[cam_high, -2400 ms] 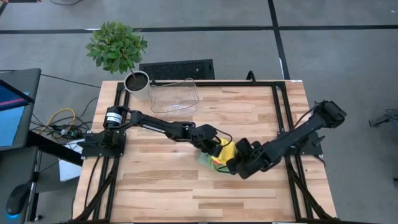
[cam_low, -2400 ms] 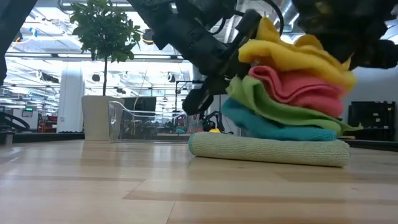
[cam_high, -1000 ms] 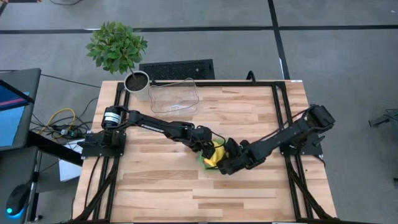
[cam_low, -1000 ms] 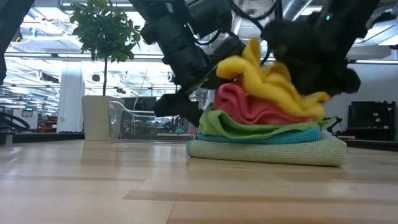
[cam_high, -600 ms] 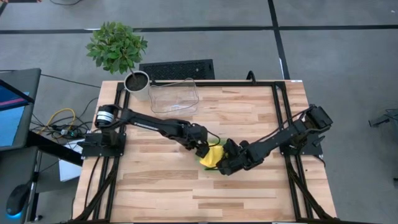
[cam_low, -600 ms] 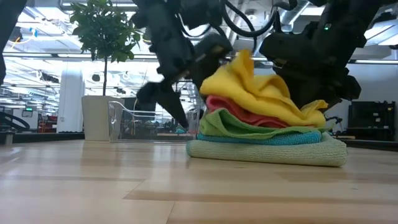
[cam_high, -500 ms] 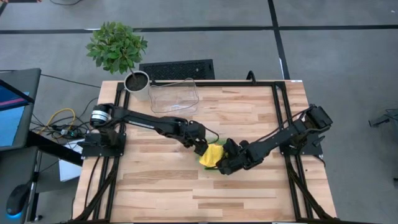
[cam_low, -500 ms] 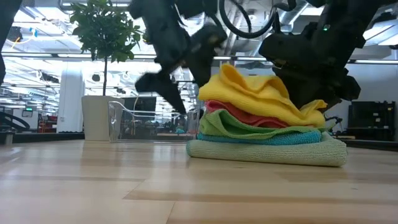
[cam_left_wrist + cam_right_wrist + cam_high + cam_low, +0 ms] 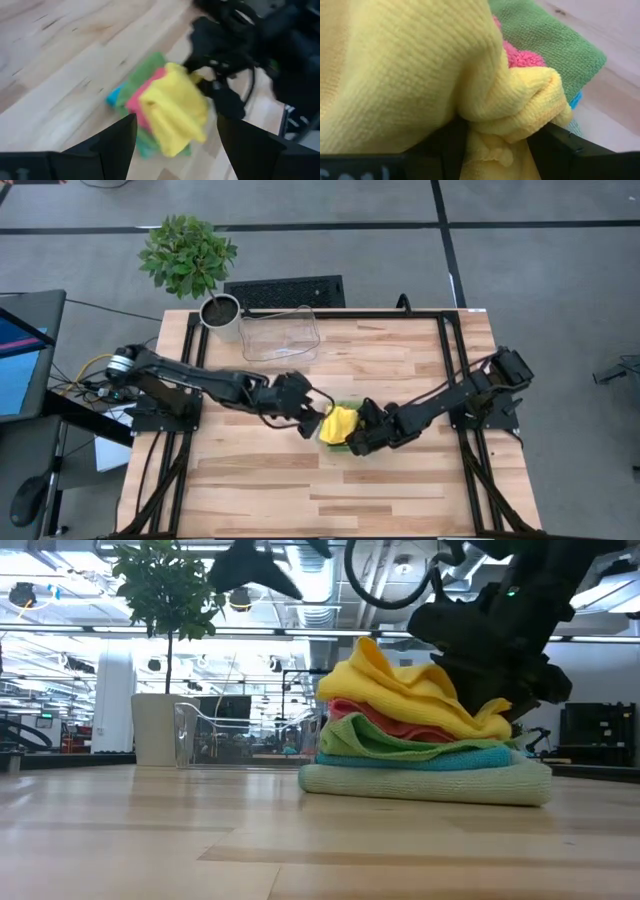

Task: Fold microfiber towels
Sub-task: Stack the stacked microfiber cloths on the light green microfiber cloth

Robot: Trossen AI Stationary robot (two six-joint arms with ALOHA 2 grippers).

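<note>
The towels sit in one stack near the middle of the wooden table [image 9: 400, 370], in front of the clear bin [image 9: 280, 336]. From the low view the layers read, bottom up: a pale green towel [image 9: 425, 784] folded flat, a thin blue towel [image 9: 440, 757], a bright green towel [image 9: 375, 740], a pink towel [image 9: 400, 726] showing only as a narrow edge, and a rumpled yellow towel [image 9: 405, 690] heaped on top.

The right gripper [image 9: 352, 436] reaches in low from the right side of the table, its arm stretched long, and meets the stack at its right edge. In its wrist view both fingers [image 9: 445, 145] flank a thick fold of the yellow towel, which fills the gap between them, and they stand part open around that fold. The left gripper [image 9: 312, 420] hangs just left of the stack, not touching it, at the end of an arm running from the table's left edge. Its fingers [image 9: 117, 137] stand spread wide with only air between them, and the stack lies beyond them.

A potted plant [image 9: 190, 260] stands at the back left corner beside the bin. A dark mat [image 9: 285, 290] lies on the grey floor behind the table, and cables and a screen edge show at the left. The low view looks into a large lit hall.

In the low view the right arm's dark bulk stands above and behind the stack's right side, and the left gripper is cut off by the picture's upper edge. From above only the yellow towel and a sliver of green show.
</note>
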